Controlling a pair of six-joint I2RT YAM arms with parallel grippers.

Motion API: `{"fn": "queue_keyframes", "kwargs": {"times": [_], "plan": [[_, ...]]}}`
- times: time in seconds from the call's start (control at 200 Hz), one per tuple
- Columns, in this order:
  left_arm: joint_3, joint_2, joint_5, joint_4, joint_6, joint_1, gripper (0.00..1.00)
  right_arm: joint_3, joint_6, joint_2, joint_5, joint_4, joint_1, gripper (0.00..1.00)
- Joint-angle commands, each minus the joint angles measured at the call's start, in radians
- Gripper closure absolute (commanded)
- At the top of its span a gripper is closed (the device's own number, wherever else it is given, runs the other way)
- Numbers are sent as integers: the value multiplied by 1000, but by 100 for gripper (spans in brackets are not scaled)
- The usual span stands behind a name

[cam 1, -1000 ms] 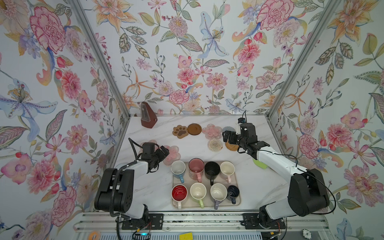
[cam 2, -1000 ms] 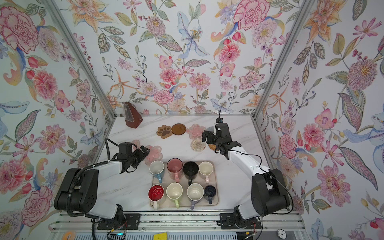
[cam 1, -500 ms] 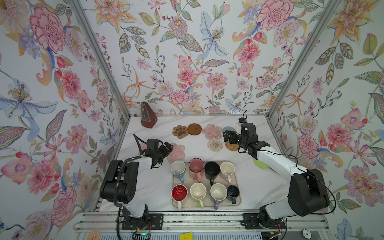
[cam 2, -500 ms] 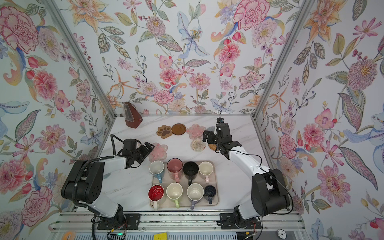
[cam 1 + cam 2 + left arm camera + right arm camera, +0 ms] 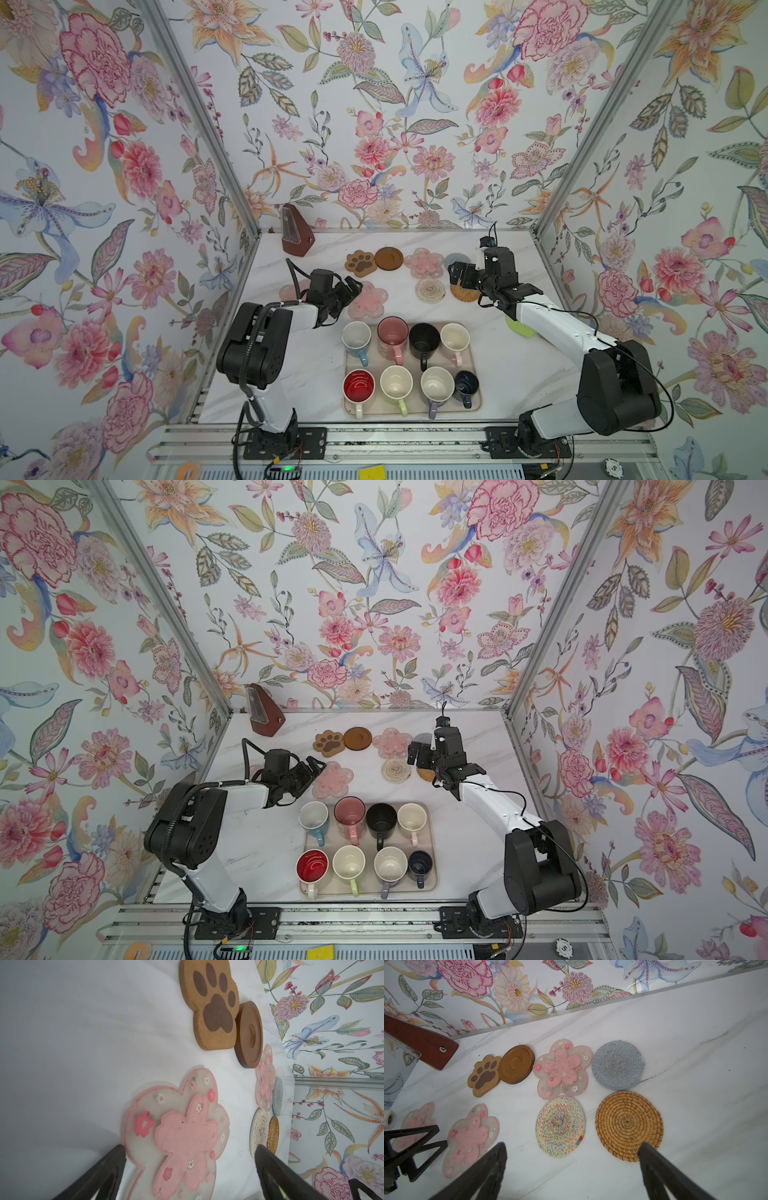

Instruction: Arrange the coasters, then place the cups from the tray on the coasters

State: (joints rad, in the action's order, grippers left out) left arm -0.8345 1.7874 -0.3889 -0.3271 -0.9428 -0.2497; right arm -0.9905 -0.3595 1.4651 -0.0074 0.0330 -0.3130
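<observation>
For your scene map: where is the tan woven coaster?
In both top views, right of centre: the tan woven coaster lies beside the white woven coaster, partly hidden by the right gripper.

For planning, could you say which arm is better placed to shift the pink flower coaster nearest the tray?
Left, probably: the left gripper is open beside that coaster; the right gripper is farther.

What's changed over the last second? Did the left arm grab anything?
The left gripper swung right toward the table's middle, jaws open. The pink flower coaster in front of it slid the same way, toward the white woven coaster. It lies flat and is not gripped. The right gripper, also open, the other coasters and all eight cups on the tray stayed put.
</observation>
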Motion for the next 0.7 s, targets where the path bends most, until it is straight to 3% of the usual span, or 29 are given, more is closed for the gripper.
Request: {"fn": "queue_keyframes", "kwargs": {"times": [0.0,0.265,0.696], "plan": [[-35,46,-27,-10,-29,-28,1,19,10,-31,18,9,8,1],[-71,70,-44,-43,-34,-56,1,29,10,-42,19,8,13,1],[-87,-57,77,211,137,-73,1,36,10,-51,14,13,24,1]]}}
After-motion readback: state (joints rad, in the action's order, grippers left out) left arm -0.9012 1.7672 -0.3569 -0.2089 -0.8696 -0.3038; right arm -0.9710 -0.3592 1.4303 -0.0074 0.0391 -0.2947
